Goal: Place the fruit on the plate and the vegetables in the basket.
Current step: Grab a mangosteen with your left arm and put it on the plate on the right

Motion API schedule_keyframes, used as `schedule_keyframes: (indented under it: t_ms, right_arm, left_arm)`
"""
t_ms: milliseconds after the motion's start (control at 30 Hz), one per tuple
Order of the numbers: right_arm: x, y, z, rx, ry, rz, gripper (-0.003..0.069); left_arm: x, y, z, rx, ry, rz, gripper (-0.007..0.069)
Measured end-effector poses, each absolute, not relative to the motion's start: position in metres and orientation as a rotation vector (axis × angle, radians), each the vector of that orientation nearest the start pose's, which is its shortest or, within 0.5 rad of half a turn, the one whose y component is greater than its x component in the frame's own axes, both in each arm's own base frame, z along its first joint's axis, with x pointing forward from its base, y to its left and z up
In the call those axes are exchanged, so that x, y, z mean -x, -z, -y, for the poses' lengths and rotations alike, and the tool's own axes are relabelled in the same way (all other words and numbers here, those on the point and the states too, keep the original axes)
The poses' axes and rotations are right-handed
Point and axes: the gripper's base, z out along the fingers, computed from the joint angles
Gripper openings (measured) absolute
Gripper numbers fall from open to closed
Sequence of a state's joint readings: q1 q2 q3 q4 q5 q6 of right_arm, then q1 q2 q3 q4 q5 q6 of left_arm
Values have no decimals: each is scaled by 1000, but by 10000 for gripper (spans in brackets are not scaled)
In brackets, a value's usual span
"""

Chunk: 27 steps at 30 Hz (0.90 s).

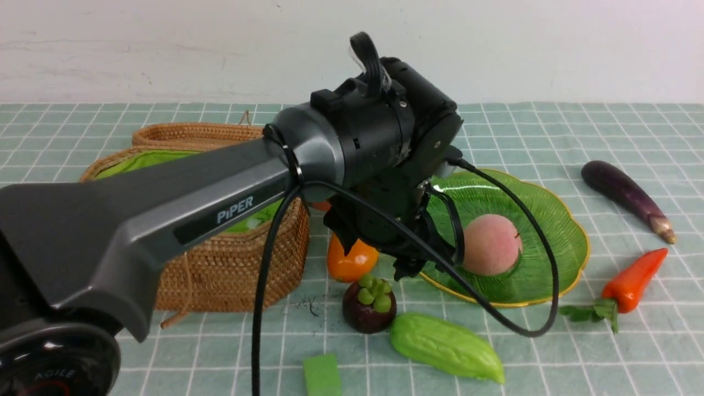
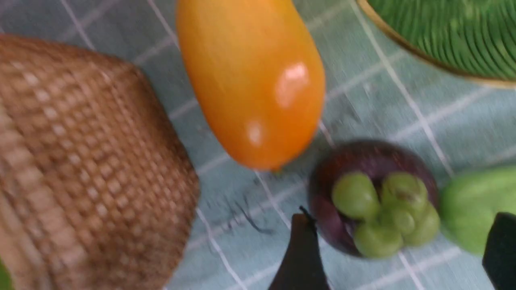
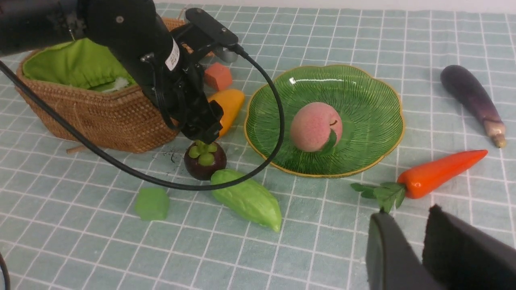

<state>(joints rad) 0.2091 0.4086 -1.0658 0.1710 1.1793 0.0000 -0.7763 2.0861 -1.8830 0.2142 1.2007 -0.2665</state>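
Left gripper (image 2: pixel 399 241) fingers stand spread over the round purple mangosteen (image 2: pixel 375 197); right gripper (image 3: pixel 423 249) fingers are narrowly apart, empty. Fuzzy peach (image 1: pixel 490 244) sits on the ribbed glass plate (image 1: pixel 555 220); glossy mango (image 1: pixel 351 261) lies between plate and wicker basket (image 1: pixel 231 269), lengthwise near-to-far.

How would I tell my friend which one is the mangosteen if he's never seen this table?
Find the big wicker basket and the green glass plate; the mangosteen sits by the gap between them, nearer the robot. It is beside the orange mango and the bumpy green bitter gourd. It alone is round and dark purple with green lobes on top.
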Motion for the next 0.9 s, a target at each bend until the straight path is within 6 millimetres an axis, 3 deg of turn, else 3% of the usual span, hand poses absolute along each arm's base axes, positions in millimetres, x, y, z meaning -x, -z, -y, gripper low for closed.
schedule_keyframes:
  t_ms: [167,300,333,400,467,633,733,767,900]
  right_arm:
    - [-4,-419,-16,246,-334,-1996,155]
    - [-4,-419,-16,246,-334,-1999,157]
    - [-4,-419,-16,246,-334,-1999,157]
    - [-4,-419,-16,263,-323,-1996,157]
    - [-4,-419,-16,269,-319,-1995,158]
    - [-4,-419,-16,271,-318,-1996,160]
    - [-4,-418,-16,273,-317,-2005,161]
    - [-4,-418,-15,274,-317,-2009,161]
    - [-3,-418,-15,293,-306,-2007,161]
  left_arm:
    - [-328,-256,302,-947,-66,-2699,557]
    - [-326,-253,299,-1481,-157,-2475,557]
    - [-326,-253,299,-1482,-157,-2477,557]
    - [-324,-246,297,-1765,-204,-2327,557]
    - [-323,-239,294,-1891,-220,-2271,557]
    - [-328,-227,278,-1905,-233,-2322,557]
    - [-329,-233,271,-1869,-231,-2328,557]
    - [-327,-245,270,-1846,-211,-2287,557]
    - [-327,-253,273,-1877,-173,-2177,557]
